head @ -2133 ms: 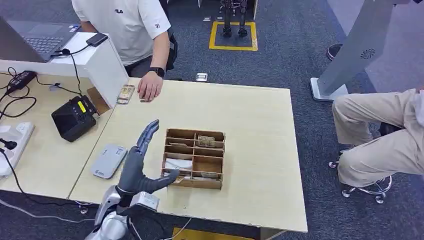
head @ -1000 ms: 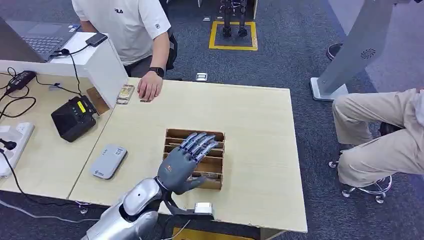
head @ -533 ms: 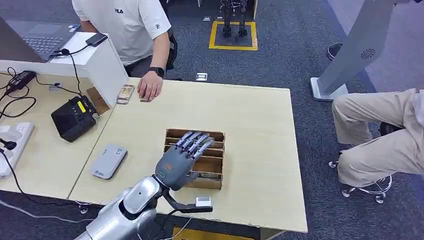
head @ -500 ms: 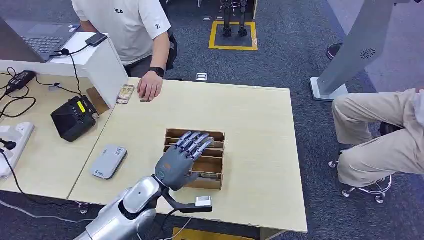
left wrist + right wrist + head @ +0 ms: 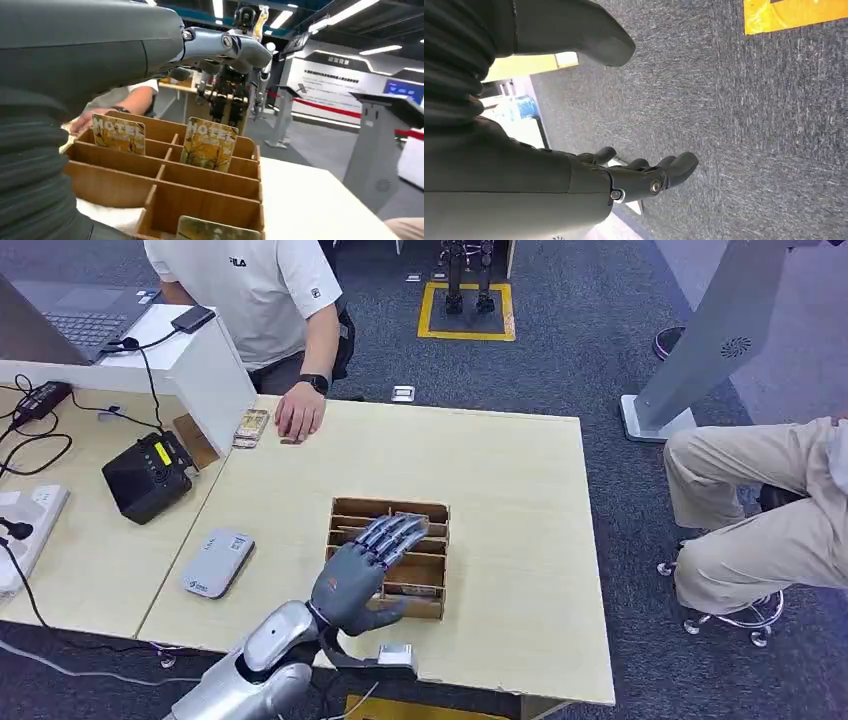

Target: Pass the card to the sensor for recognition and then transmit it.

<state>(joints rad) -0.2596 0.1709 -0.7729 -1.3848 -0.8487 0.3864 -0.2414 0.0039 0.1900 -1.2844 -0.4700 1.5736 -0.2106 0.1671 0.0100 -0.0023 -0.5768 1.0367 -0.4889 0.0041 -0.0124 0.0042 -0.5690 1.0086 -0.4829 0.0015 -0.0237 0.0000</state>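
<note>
A wooden divided box point(image 5: 392, 508) stands in the middle of the pale table point(image 5: 500, 490). Yellow "HOTEL" cards stand in its slots: one card point(image 5: 118, 134) in a far slot, a second card point(image 5: 209, 144) beside it, a third card point(image 5: 212, 231) in the nearest slot. My left hand point(image 5: 362, 572) hovers over the box's near half with its fingers point(image 5: 222, 44) stretched out above the cards, holding nothing. The grey flat sensor point(image 5: 217, 562) lies to the left of the box. My right hand point(image 5: 624, 180) hangs over grey carpet with loose fingers, holding nothing.
A person in a white shirt sits at the far side, one hand point(image 5: 299, 415) resting on the table next to a small stack of cards point(image 5: 251, 427). A black device point(image 5: 148, 477) and cables sit on the left desk. Another person's legs point(image 5: 760, 520) are at the right.
My left hand swung right from beside the box to above it. In the last half second it drew back slightly toward the near edge, fingers still spread.
</note>
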